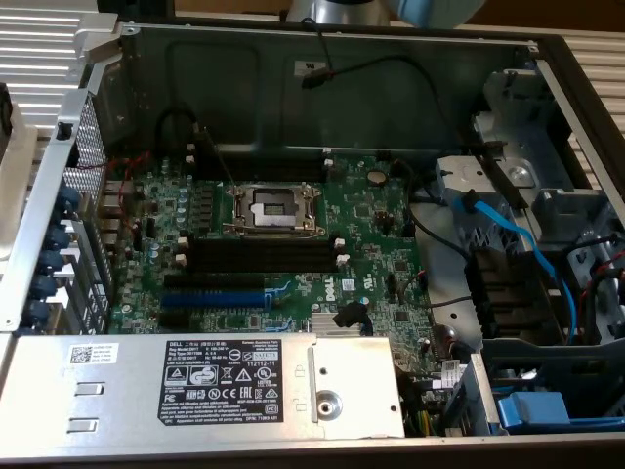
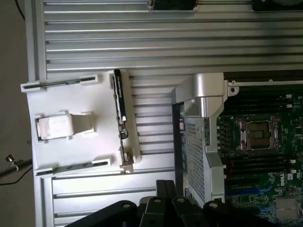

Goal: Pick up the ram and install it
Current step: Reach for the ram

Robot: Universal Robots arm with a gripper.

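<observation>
Ram: the ram (image 2: 121, 109) stands on its long edge in a slot of a white holder (image 2: 71, 127), outside the computer, with its dark board and chips showing.
Holder: it rests on the ribbed aluminium table (image 2: 142, 42), just beside the open computer case (image 2: 199, 94).
Memory slots: in the exterior view the long black memory slots (image 1: 262, 256) next to the processor socket (image 1: 273, 207) look empty. Their white end clips are visible and no stick is seated in them.
Progress: by my reading nothing is done yet. The ram is neither lifted from the holder nor installed, so both the pickup and the fitting remain.
Fingers: the gripper (image 2: 165, 198) has its fingers drawn fully together, closed on nothing.
Contact: the gripper is apart from the ram, over the table near the holder's end and the case's corner. I see it touching nothing.
Surroundings: a blue expansion slot (image 1: 217, 298) lies beyond the memory slots, next to the labelled power supply (image 1: 195, 376). Blue cables (image 1: 508, 230) run at the exterior view's right.
</observation>
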